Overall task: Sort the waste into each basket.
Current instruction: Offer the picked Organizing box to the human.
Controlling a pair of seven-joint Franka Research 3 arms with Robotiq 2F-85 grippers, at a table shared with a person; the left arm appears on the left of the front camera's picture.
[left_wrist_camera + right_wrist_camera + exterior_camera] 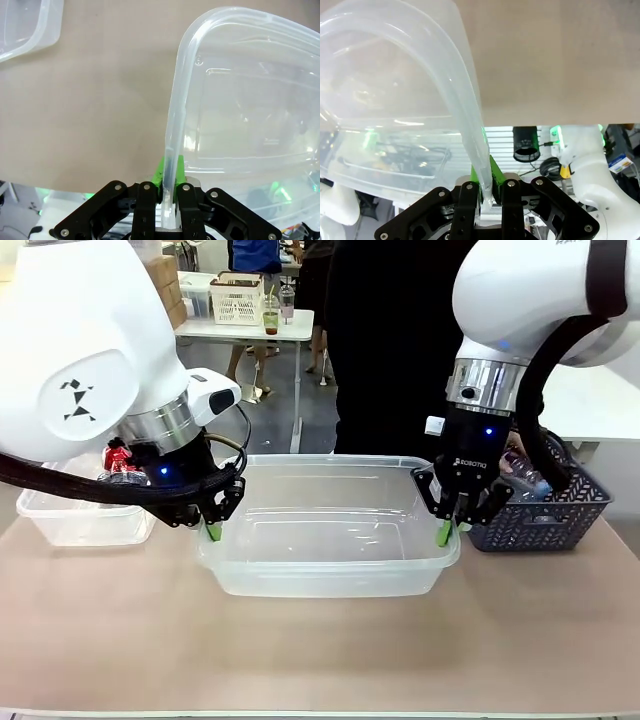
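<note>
Middle basket [330, 578]: clear tub, centre of the surface.
Left fingers [213, 531]: clamped on its rim at 9 o'clock.
Right fingers [443, 533]: clamped on its rim at 3 o'clock.
Second basket [75, 525]: far 9 o'clock, holding red cans [120, 462].
Grey basket [560, 518]: 3 o'clock, holding a bottle [522, 472].

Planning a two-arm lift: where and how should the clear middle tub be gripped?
Pinch the clear tub by its rim at each short end, from above, one pad inside the wall, one outside: the thin upright wall fits narrow jaws, as the left gripper and right gripper show.
</note>
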